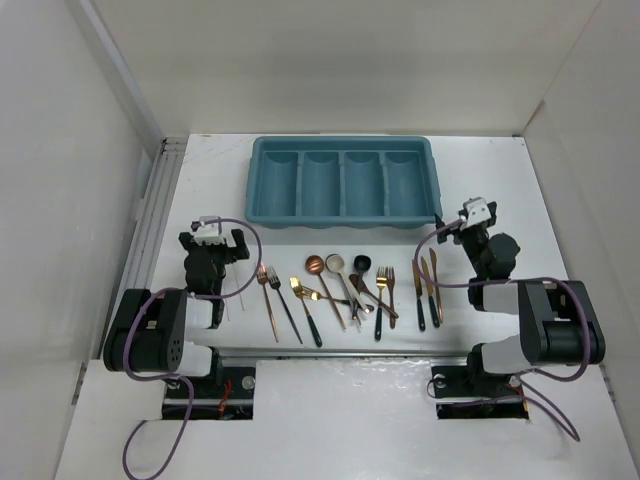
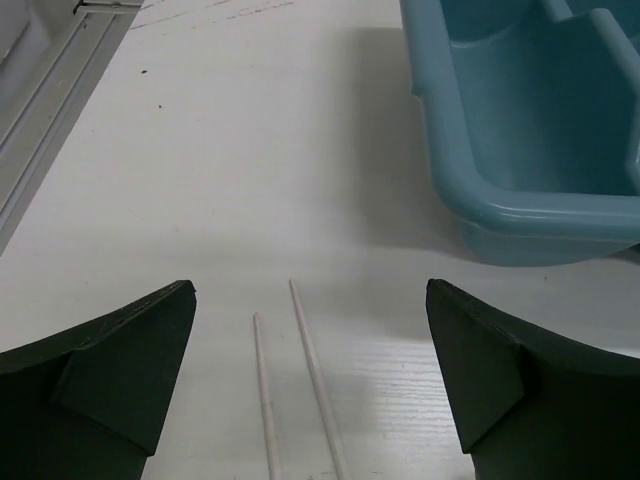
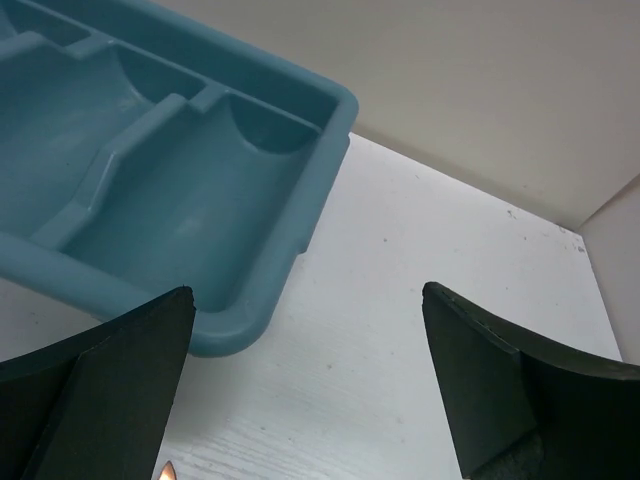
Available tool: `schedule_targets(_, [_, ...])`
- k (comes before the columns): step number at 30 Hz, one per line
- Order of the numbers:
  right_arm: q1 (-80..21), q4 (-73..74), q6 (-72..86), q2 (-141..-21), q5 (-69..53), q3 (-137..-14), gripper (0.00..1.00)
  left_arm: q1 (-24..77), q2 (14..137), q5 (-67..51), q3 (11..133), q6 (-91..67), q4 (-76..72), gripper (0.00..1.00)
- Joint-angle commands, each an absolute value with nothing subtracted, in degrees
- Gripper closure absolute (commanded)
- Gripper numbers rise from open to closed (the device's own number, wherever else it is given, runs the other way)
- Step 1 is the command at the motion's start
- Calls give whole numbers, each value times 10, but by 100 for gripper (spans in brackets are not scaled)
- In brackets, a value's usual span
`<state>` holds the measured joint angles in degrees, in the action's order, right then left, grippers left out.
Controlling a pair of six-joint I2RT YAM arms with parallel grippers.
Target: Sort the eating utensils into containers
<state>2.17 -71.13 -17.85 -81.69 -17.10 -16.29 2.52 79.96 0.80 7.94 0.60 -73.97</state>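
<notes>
Dozen-odd utensils [image 1: 350,290]: one loose row on the table [image 1: 560,200], just near of the tray, between the two arms; none sorted yet.
Tray [image 1: 340,218]: teal, far centre; its four long compartments, side by side, look bare.
Row, left end: two forks [image 1: 268,288], lying near-to-far, close together.
Row, centre: copper spoon [image 1: 315,264], white spoon [image 1: 334,263] and black spoon [image 1: 362,263], bowls toward the tray; several handles cross here.
Row, right end: three knives [image 1: 418,290], parallel, just apart.
Sticks [image 2: 316,380]: two, thin and white, left of the row, under the left gripper.
Left gripper [image 1: 215,243]: fingers spread wide, holding nothing; hovers over the sticks.
Right gripper [image 1: 452,230]: fingers spread wide, holding nothing; by the tray's near right corner, above the knives' far ends.
Handling (judged): light, stiff, smooth and probably slippery; each lies flat, so there is little to get under.
Hold (judged): pinch across the handle at mid-length, fingers square to it.
Caution (judged): the crossed pieces at centre may drag their neighbours; the ends of the row are easier.
</notes>
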Motion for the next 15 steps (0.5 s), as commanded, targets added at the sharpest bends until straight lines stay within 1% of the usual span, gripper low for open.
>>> schedule_targets(1, [18, -707, -197, -788, -194, -173, 0, 32, 779, 18, 90, 15, -858, 1])
schedule_targets(2, [12, -701, -197, -781, -179, -173, 0, 33, 779, 18, 90, 15, -852, 1])
schedule_targets(3, [-15, -706, -203, -776, -128, -173, 0, 33, 779, 26, 90, 15, -846, 1])
schedule_targets(4, [-25, -694, -203, -760, -105, -173, 0, 33, 779, 26, 95, 10, -841, 1])
schedule_targets(5, [-38, -623, -218, -737, -91, -199, 0, 38, 779, 26, 95, 10, -848, 1])
schedule_targets(6, [-74, -533, -237, -718, -68, -238, 0, 38, 779, 20, 95, 21, -848, 1])
schedule_targets(7, [-96, -393, -264, -708, -61, -329, 0, 38, 779, 12, 95, 21, -848, 1])
schedule_targets(8, [-120, -331, -355, -703, -48, -376, 0, 38, 779, -2, 87, 31, -879, 1])
schedule_targets(9, [-147, -283, -405, -703, -25, -421, 0, 27, 766, -51, 73, 31, -888, 1])
schedule_targets(10, [-199, -230, -494, -709, 66, -498, 0, 4, 703, -99, 94, 37, -805, 1])
schedule_targets(11, [-223, -229, -495, -717, 127, -531, 0, 4, 657, -136, 94, 49, -804, 1])
schedule_targets(12, [-243, -229, -577, -728, 186, -566, 0, 4, 617, -162, 171, 87, -617, 1])
schedule_targets(13, [-271, -229, -608, -743, 291, -603, 0, 17, 592, -190, 218, 146, -537, 1])
schedule_targets(14, [-279, -229, -629, -762, 347, -690, 0, 31, 578, -174, 265, 198, -473, 1])
schedule_targets(15, [-286, -229, -640, -807, 412, -739, 0, 44, 578, -142, 306, 263, -401, 1])
